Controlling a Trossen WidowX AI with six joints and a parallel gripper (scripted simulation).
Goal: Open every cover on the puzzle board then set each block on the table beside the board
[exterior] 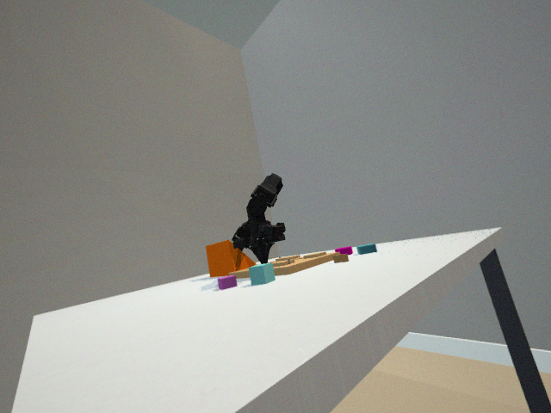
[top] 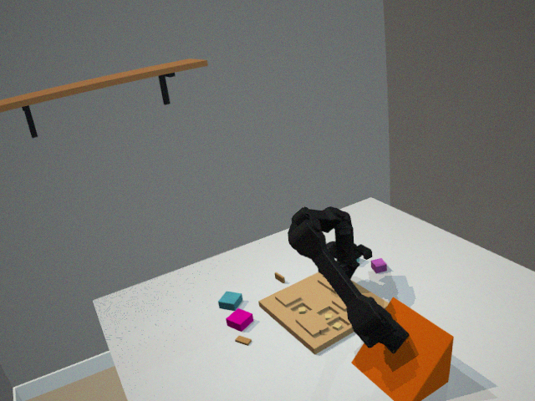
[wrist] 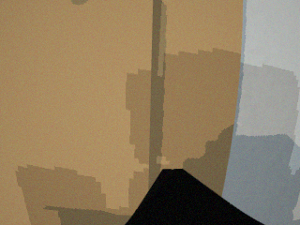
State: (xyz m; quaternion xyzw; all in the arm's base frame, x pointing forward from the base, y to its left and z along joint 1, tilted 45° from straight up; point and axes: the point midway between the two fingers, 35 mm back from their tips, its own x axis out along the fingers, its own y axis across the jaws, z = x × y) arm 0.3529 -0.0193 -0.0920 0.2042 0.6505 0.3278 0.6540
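Tan wood makes up the puzzle board (top: 287,308), which is laid flat on the white table (top: 172,345), with its right corner next to the orange wedge-shaped pedestal (top: 427,357) from which the black arm (top: 345,293) rises. In the top view several covers are seen pushed aside, and open wells with small tan pieces are shown near the board's near right part. The arm is stretched across the right side of the board, and its gripper (top: 350,264) is lowered over the far corner; the jaws are clenched together with nothing between them, as is shown in the wrist view, where the dark fingers meet in a single point above the board's surface, close to the board's edge, with white table to the right.

Four blocks are seen off the board. A teal block (top: 230,300) and a magenta block (top: 239,318) are set just beside each other on the table left of the board, apart from its left edge. A purple block (top: 379,264) is placed beyond the far corner, and a second teal block (exterior: 262,273) is seen near it in the exterior view, largely hidden behind the arm from above. Two small tan pieces (top: 243,340) are left on the table, one near the magenta block and one by the board's far left edge.

Wide bare table is left toward the near left and far right. A wooden wall shelf (top: 104,81) is mounted high on the far wall.
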